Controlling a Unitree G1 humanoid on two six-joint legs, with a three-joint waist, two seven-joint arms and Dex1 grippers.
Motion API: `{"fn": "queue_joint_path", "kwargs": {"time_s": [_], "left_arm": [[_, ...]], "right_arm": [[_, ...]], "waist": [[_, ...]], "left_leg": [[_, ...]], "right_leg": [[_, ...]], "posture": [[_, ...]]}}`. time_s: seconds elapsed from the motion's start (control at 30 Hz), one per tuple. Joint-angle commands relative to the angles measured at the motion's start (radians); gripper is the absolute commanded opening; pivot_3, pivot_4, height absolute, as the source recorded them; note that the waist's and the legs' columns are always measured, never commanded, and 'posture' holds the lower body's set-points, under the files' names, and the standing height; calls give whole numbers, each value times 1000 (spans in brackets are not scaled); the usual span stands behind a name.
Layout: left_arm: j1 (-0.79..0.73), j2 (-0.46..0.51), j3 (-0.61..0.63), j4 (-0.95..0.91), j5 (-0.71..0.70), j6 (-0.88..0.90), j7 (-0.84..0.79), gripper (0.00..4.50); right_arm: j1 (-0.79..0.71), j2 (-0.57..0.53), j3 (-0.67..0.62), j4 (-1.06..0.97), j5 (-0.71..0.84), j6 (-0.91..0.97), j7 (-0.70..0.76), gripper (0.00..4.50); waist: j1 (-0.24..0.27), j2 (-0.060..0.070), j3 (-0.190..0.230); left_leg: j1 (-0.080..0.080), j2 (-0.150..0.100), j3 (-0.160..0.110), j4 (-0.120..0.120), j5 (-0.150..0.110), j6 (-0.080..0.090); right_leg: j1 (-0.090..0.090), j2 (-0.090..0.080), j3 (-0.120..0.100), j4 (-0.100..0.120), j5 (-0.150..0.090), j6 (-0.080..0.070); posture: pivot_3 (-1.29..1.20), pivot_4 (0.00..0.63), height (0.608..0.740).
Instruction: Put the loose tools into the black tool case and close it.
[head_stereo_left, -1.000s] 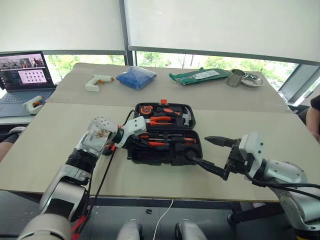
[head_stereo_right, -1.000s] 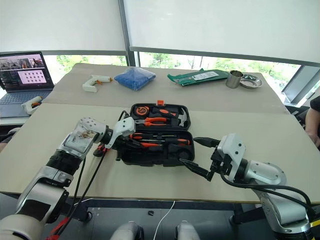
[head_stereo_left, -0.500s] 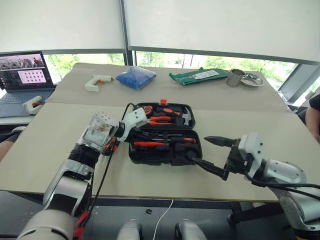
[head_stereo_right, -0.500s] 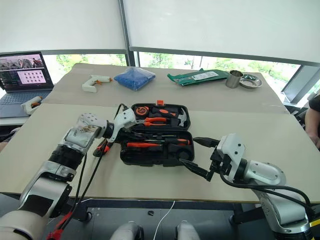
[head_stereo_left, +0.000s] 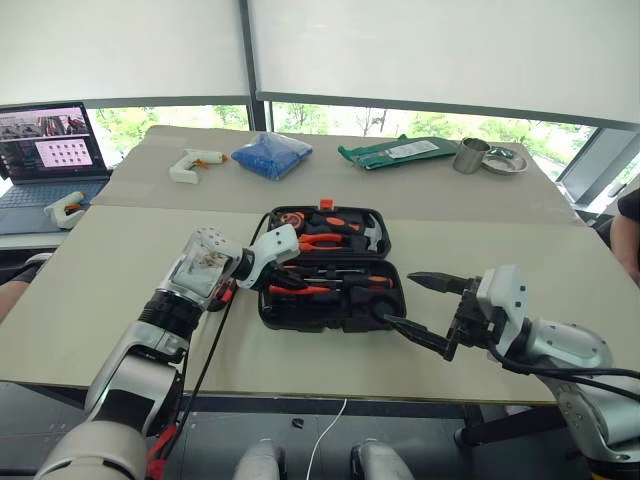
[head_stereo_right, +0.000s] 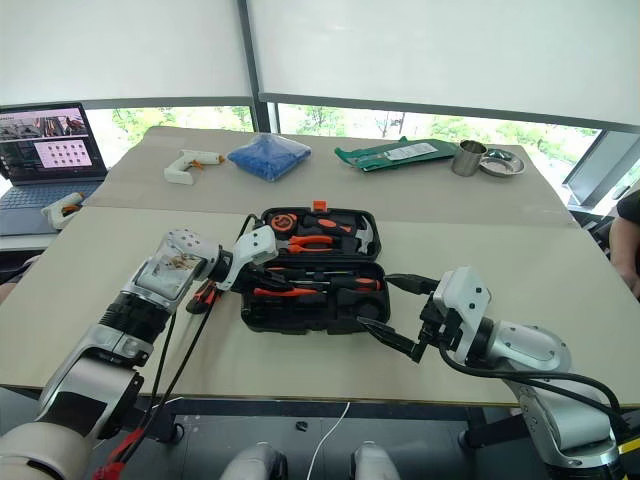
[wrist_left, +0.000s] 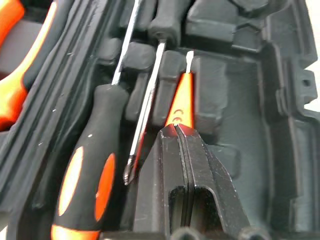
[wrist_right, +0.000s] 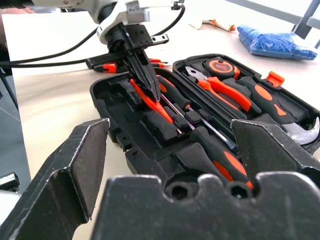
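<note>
L gripper: I see it clenched, fingers pressed flat together, tips down inside the case's front half, touching an orange screwdriver handle; can't tell if it's actually pinching it.
R gripper: released, both black fingers spread wide, hovering just right of the case's front-right corner, center-right of the head view; nothing between them.
Black tool case: lying open, mid-frame in the head view on the near table; lid half to the rear, tray half to the front.
Orange screwdriver: under L fingertips, lying slanted across the tray slots, not seated as far as I can tell.
Other screwdrivers: one w/ black-orange handle beside L fingers, its shaft running along a slot; a bare shaft lies between that one and the orange one. Another black-orange handle sits nearer the R gripper.
Lid half: pliers, tape measure, hammer head in their slots; orange latch on the rear edge.
Loose item: small black-orange tool on the table just outside the case's left side, by the L wrist cables; can't tell which tool.
Far table, upper part of head view: white glue gun, blue bag, green pouch, metal cup.
Upper left: laptop, screen on.
</note>
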Motion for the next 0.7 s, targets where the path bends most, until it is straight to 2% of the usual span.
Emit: {"fn": "queue_joint_path", "kwargs": {"time_s": [0.03, 0.4, 0.6, 0.7], "left_arm": [[2, 3, 10, -15, -8, -18, 3, 33], [40, 11, -13, 8, 11, 9, 12, 33], [85, 34, 36, -56, -27, -10, 13, 33], [95, 36, 85, -45, -30, -62, 81, 33]], "right_arm": [[-9, 4, -12, -27, 8, -6, -10, 4500], [-7, 9, -1, -25, 5, -11, -12, 4500], [-6, 6, -4, -18, 6, -17, -5, 4500], [-9, 5, -3, -5, 3, -23, 3, 4500]], "waist": [[0, 0, 0], [-1, 0, 0], [-3, 0, 0], [-3, 0, 0]], "left_leg": [[0, 0, 0, 0, 0, 0], [1, 0, 0, 0, 0, 0], [2, 0, 0, 0, 0, 0], [2, 1, 0, 0, 0, 0]], "right_leg": [[0, 0, 0, 0, 0, 0], [0, 0, 0, 0, 0, 0], [1, 0, 0, 1, 0, 0], [1, 0, 0, 1, 0, 0]], "posture": [[0, 150, 740], [0, 150, 740], [0, 150, 740], [0, 150, 740]]}}
